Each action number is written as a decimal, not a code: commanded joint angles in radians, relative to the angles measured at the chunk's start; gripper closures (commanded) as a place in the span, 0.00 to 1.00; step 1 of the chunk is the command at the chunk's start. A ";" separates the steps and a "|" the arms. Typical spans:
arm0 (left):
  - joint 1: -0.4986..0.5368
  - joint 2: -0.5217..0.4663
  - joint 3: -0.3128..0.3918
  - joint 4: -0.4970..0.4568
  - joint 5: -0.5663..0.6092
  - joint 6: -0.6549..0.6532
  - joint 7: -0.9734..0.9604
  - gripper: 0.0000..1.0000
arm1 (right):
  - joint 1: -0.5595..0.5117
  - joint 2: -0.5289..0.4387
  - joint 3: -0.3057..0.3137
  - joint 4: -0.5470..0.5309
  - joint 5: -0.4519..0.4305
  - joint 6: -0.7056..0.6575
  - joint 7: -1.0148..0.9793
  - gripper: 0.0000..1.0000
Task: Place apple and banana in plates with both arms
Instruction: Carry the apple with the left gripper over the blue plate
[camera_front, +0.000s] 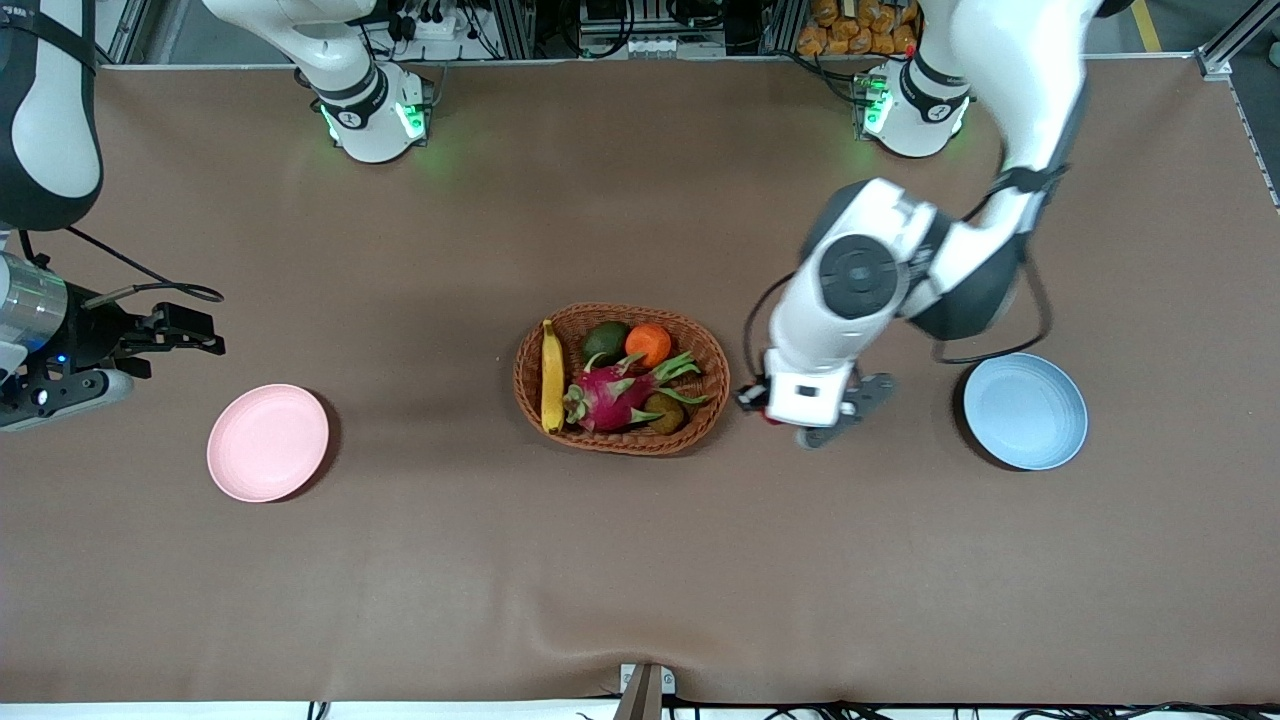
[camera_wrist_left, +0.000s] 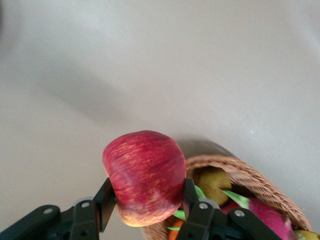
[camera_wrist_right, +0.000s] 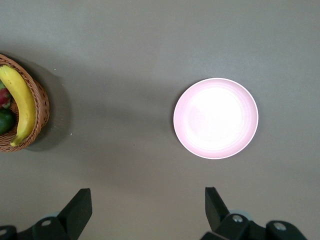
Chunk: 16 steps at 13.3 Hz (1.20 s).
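My left gripper is shut on the red apple and holds it in the air. In the front view the left gripper is over the bare table between the wicker basket and the light blue plate. The banana lies in the basket along the rim toward the right arm's end; it also shows in the right wrist view. My right gripper is open and empty, over the table beside the pink plate. In the front view the right gripper is farther from the camera than the pink plate. Both plates are empty.
The basket also holds a magenta dragon fruit, an orange, a green avocado and a brown kiwi. The basket's rim shows in the left wrist view just under the apple.
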 joint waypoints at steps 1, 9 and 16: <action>0.089 -0.057 -0.010 -0.024 0.010 -0.080 0.148 1.00 | 0.000 0.005 0.002 0.018 0.017 -0.014 -0.015 0.00; 0.411 -0.086 -0.007 -0.038 0.011 -0.172 0.589 1.00 | 0.115 -0.001 0.004 0.018 0.104 -0.034 -0.001 0.00; 0.566 -0.079 -0.004 -0.101 0.025 -0.169 0.687 1.00 | 0.159 0.005 0.005 0.015 0.141 -0.034 0.232 0.00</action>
